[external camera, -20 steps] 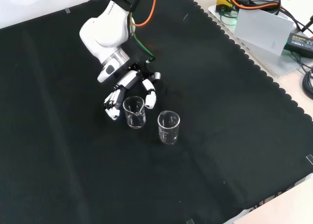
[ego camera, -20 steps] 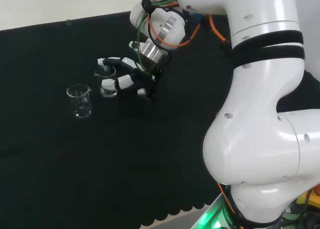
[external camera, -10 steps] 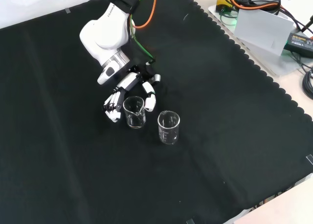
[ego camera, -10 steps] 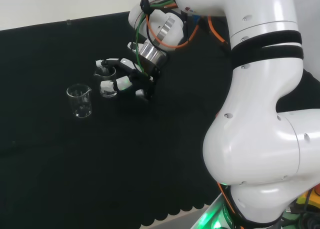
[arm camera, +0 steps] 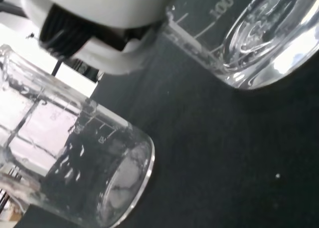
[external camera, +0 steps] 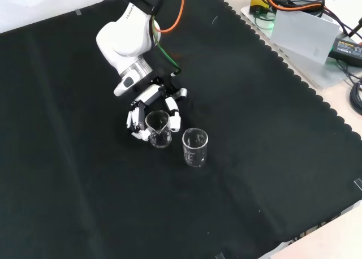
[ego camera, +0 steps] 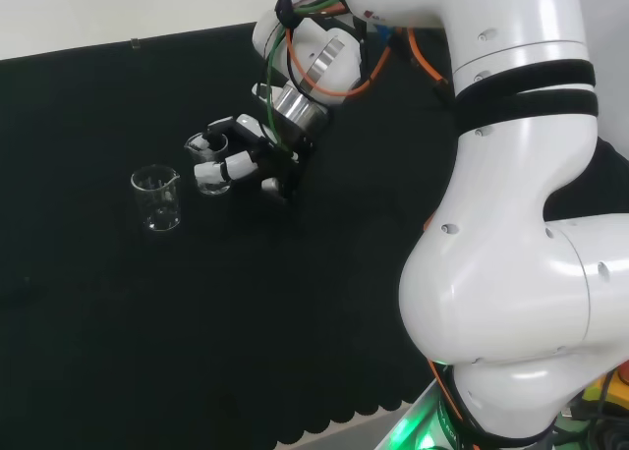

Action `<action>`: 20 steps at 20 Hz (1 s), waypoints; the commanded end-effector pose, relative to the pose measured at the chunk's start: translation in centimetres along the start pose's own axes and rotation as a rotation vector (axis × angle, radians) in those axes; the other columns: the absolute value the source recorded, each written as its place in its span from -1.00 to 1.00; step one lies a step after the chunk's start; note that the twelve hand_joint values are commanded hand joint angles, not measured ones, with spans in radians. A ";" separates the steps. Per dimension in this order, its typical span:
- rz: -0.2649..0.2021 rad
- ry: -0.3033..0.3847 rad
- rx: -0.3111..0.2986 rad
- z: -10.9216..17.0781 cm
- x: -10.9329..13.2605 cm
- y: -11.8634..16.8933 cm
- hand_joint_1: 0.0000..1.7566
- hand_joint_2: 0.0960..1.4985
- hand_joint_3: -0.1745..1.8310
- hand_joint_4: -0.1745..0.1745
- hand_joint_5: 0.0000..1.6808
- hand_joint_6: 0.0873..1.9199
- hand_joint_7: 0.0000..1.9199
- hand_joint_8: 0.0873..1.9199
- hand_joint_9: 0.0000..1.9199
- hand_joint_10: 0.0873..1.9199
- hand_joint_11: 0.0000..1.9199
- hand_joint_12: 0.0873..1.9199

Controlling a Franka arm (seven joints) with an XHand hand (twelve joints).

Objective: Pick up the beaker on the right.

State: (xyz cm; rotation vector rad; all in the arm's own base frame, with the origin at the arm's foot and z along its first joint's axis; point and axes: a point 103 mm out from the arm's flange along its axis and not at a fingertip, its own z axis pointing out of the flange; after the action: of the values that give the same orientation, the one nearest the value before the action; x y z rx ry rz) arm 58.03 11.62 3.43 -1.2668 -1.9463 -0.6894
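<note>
Since the earlier frames the hand [external camera: 148,113] had closed in: its fingers [external camera: 136,125], which a moment before stood spread on either side of the nearer beaker [external camera: 159,130], were now curled round its wall, and in the front view the glass leaned a little toward the palm instead of standing square. I judged that the grasp was being completed and that the lift was the step left, since the base still seemed to be on or just above the black cloth [external camera: 254,174].

In the head view the hand [ego camera: 257,147] sat at about ten o'clock from the picture's centre, with the grasped beaker [ego camera: 211,167] caught between thumb and fingers. The second beaker [ego camera: 157,198] stood free on the surface at about eight o'clock from the first, near it but apart. In the front view that free beaker [external camera: 195,147] stood at about four o'clock from the held one, just beside it.

Both vessels were clear, thin-walled cylinders with pouring lips and printed graduation marks; the wrist view showed thick rounded bases [arm camera: 271,36] that caught the light. Both looked empty. The cloth was matt with a scalloped edge, the hand hard black and white plastic, the arm link [ego camera: 511,224] glossy white. Glass this smooth might slip or knock its neighbour on the way up
</note>
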 end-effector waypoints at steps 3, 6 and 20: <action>0.022 -0.015 -0.056 -1.5 0.9 0.3 0.49 -0.01 -0.44 -1.00 0.50 -0.47 0.38 -0.54 0.46 -0.62 0.13 -0.16; 0.011 -0.057 -0.041 -2.4 1.4 0.3 0.49 -0.09 -0.34 -1.00 0.51 -0.46 0.40 -0.52 0.55 -0.58 0.20 -0.22; -0.031 -0.234 0.048 -6.0 4.7 -1.7 0.49 -0.17 -0.21 -1.00 0.47 -0.34 0.36 -0.39 0.58 -0.41 0.25 -0.26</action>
State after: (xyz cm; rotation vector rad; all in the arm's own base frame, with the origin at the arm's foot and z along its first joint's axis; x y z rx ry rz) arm 57.57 9.54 9.83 -1.3266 -2.1323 -0.5670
